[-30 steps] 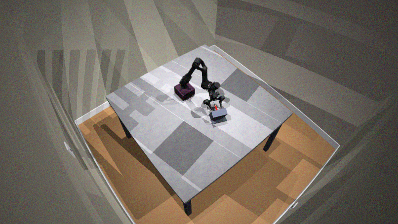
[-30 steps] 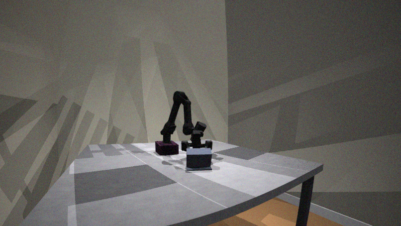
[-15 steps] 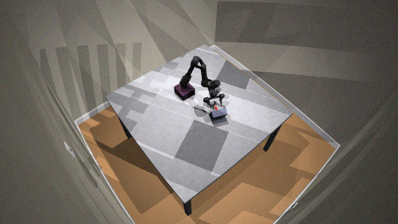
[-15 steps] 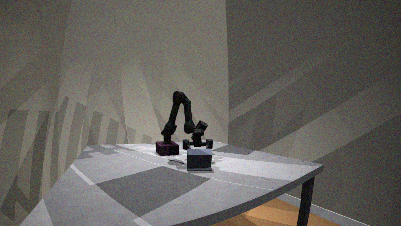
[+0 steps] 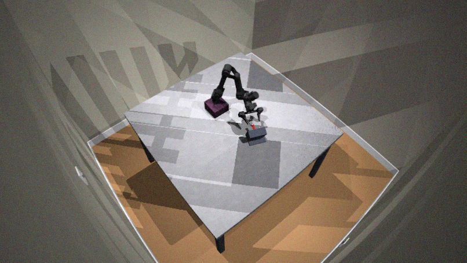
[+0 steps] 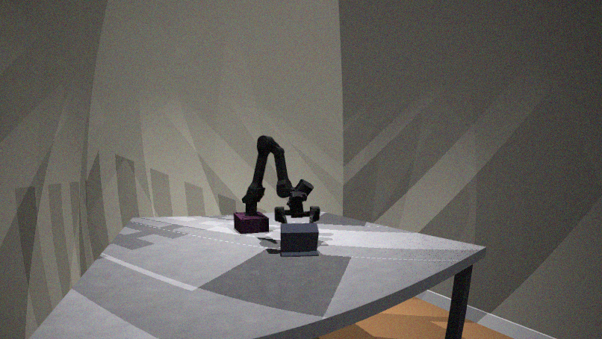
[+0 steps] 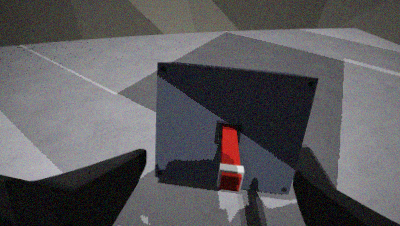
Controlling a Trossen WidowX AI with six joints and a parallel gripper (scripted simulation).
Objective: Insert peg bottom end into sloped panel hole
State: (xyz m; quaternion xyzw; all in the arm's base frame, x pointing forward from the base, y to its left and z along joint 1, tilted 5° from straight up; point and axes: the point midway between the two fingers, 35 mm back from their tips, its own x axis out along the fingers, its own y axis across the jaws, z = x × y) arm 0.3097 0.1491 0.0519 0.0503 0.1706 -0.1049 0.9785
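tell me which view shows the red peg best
The wrist view: the red peg sits in the hole of the sloped panel, its white-banded end sticking out between the open jaws. The top view shows only a tiny red sliver. In the exterior view the panel's block hides it.
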